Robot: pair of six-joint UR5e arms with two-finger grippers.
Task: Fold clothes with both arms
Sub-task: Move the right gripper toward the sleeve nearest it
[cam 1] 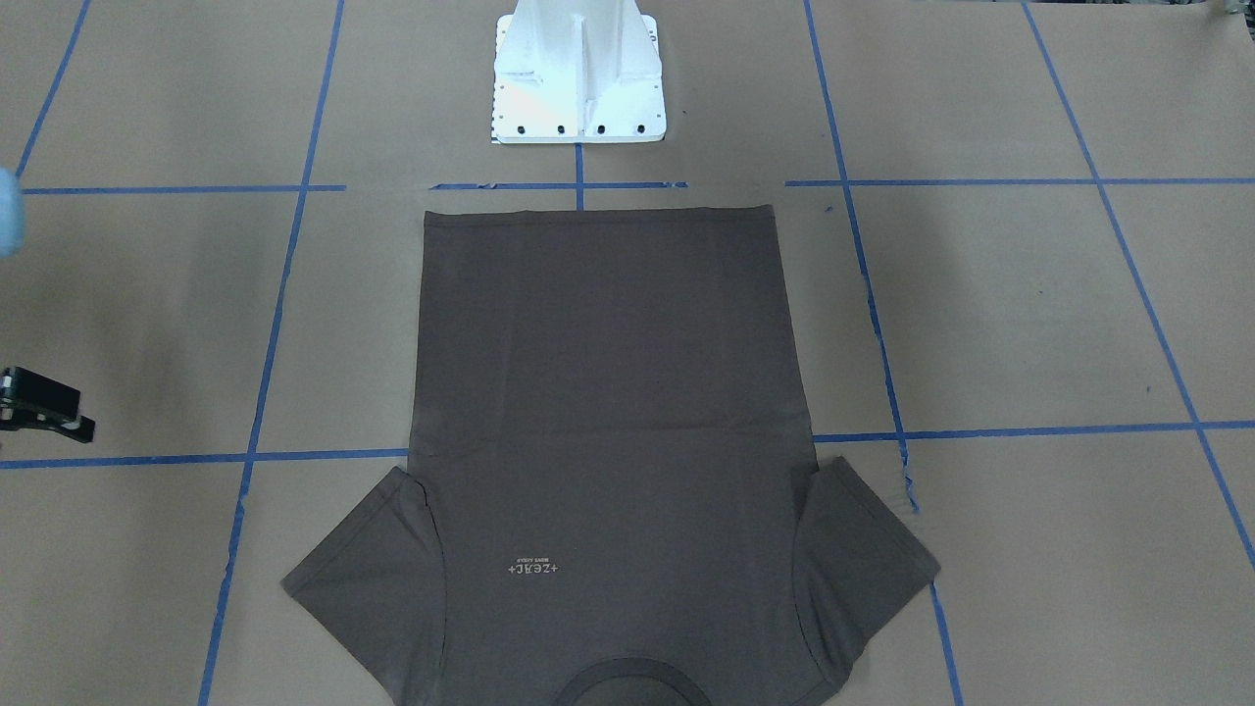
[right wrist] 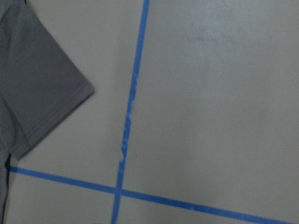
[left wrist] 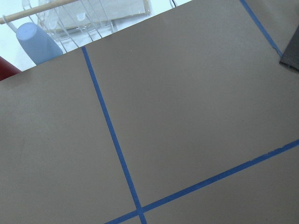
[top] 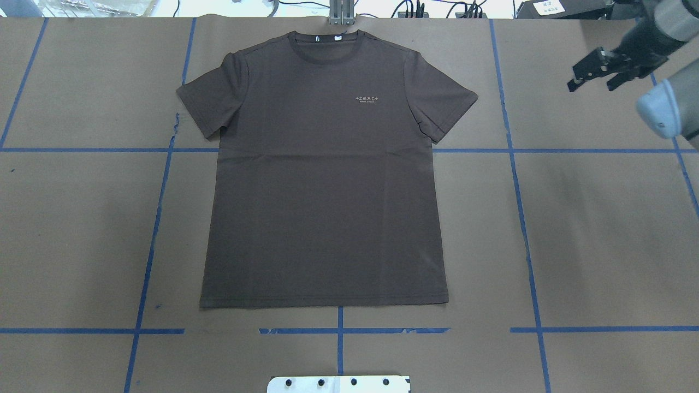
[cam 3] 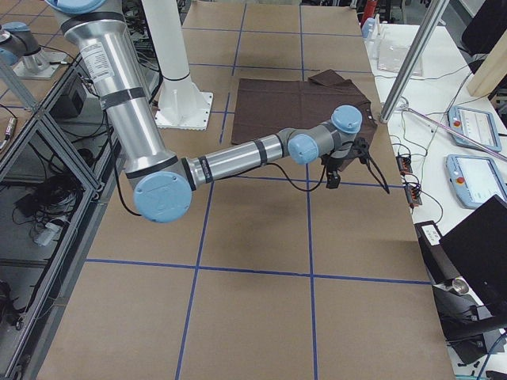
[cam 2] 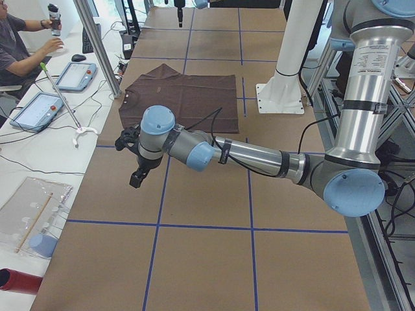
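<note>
The dark brown-grey T-shirt (top: 327, 180) lies flat and face up in the middle of the table. Its collar (top: 326, 46) is at the far edge and its hem is towards the robot. It also shows in the front-facing view (cam 1: 613, 392). My right gripper (top: 591, 84) hovers open and empty to the right of the shirt's sleeve (top: 445, 103), apart from it. The right wrist view shows that sleeve's corner (right wrist: 42, 88). My left gripper (cam 2: 135, 177) shows only in the exterior left view. It hangs above bare paper well away from the shirt, and I cannot tell if it is open.
The white pedestal base (cam 1: 578, 88) stands at the robot's side of the table. Blue tape lines (top: 513, 150) grid the brown paper. A metal post (cam 2: 97, 45), tablets and a seated operator (cam 2: 19, 52) are along the far side. A plastic bag with a blue cup (left wrist: 37, 42) lies beyond the table's far edge, towards the left.
</note>
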